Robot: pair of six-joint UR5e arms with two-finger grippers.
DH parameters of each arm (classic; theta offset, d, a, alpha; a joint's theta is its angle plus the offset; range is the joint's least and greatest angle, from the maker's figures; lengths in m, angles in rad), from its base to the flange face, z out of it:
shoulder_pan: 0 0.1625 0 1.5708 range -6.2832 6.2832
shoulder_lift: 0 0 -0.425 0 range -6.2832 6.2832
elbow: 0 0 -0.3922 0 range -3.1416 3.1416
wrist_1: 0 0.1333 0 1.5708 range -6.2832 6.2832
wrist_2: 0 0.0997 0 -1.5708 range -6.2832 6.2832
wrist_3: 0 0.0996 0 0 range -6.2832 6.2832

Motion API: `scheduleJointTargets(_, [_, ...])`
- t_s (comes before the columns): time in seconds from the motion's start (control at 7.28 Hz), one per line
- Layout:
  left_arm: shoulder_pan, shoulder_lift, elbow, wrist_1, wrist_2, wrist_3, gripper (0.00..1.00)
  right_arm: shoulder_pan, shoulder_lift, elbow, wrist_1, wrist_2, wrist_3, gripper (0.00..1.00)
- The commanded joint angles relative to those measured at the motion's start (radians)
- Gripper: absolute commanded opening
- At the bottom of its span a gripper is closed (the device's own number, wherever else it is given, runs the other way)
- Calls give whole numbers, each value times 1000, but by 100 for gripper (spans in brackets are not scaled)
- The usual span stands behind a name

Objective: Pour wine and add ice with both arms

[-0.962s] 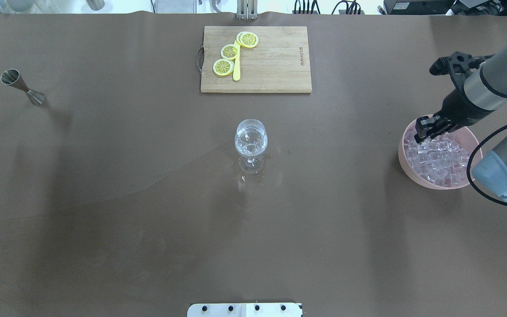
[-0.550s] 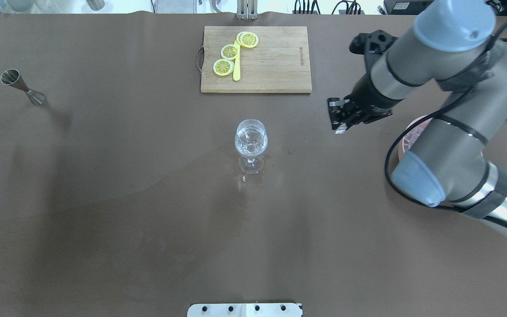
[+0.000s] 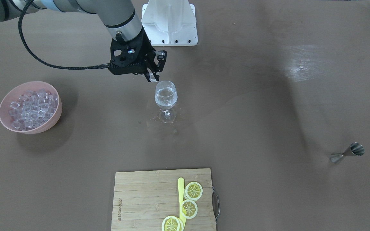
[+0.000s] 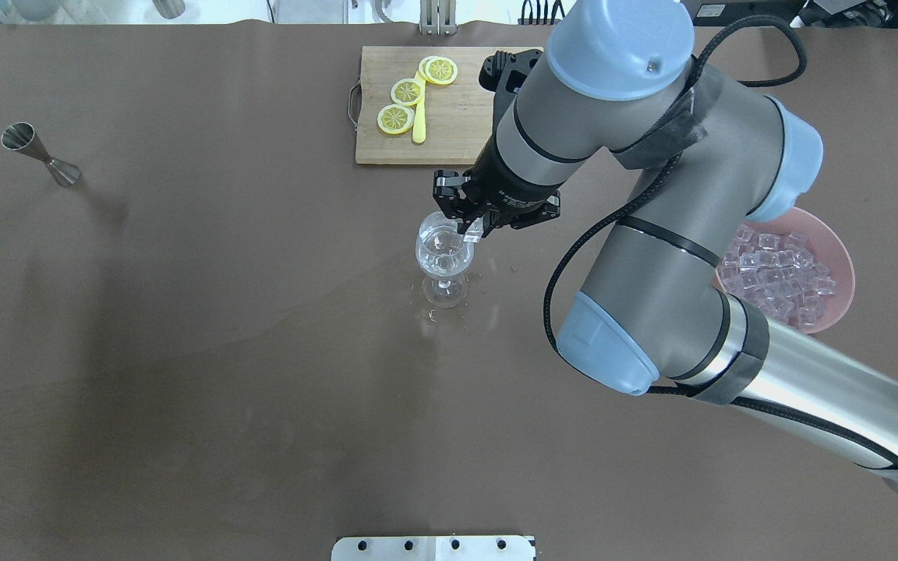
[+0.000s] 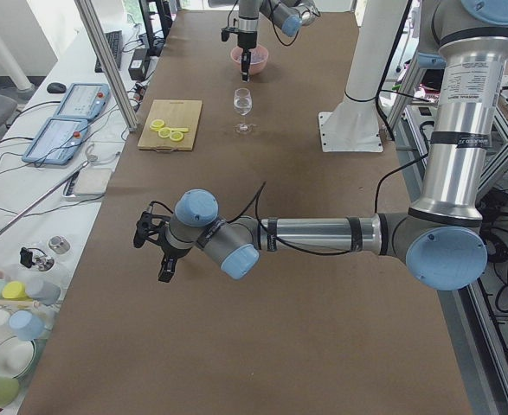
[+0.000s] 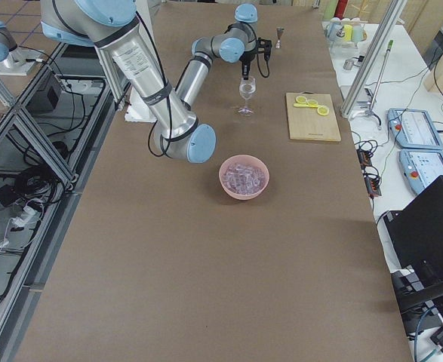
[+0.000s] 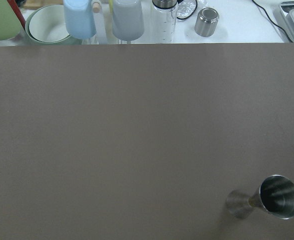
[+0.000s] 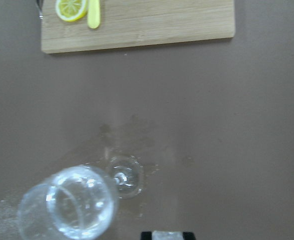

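A wine glass (image 4: 444, 249) stands mid-table with a little clear wine (image 3: 166, 94) in it. My right gripper (image 4: 471, 227) is shut on one clear ice cube (image 3: 153, 77) and holds it just beside and above the glass rim. In the right wrist view the cube (image 8: 167, 235) sits at the bottom edge, and the glass (image 8: 69, 210) is down and to the left. The rest of the ice (image 4: 776, 269) fills a pink bowl (image 4: 846, 269). My left gripper (image 5: 154, 251) shows only in the exterior left view, high over bare table. I cannot tell whether it is open or shut.
A steel jigger (image 4: 36, 152) stands upright at the far left; it also shows in the left wrist view (image 7: 272, 197). A wooden cutting board (image 4: 496, 132) with lemon slices (image 4: 406, 92) sits behind the glass. Wet splashes (image 3: 154, 120) surround the glass foot.
My right arm has swung left from the pink bowl to the wine glass, carrying an ice cube. The glass, jigger and board have not moved.
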Motion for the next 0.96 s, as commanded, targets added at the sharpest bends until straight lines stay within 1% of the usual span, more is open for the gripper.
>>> scheduleJointTargets(0.0, [0, 0, -1, -2, 1, 1, 99, -4, 28, -12, -1, -3, 6, 0])
scheduleJointTargets(0.27, [0, 3, -1, -11, -1, 1, 99, -4, 49, -44, 2, -4, 10, 0])
scheduleJointTargets(0.41, [0, 3, -1, -13, -1, 1, 99, -3, 57, -64, 7, -4, 9, 12])
scheduleJointTargets(0.55, [0, 1, -1, -13, -1, 1, 99, -3, 60, -81, 9, -14, 9, 99])
scheduleJointTargets(0.82, [0, 1, -2, -13, -1, -5, 99, -1, 52, -72, 7, -14, 7, 100])
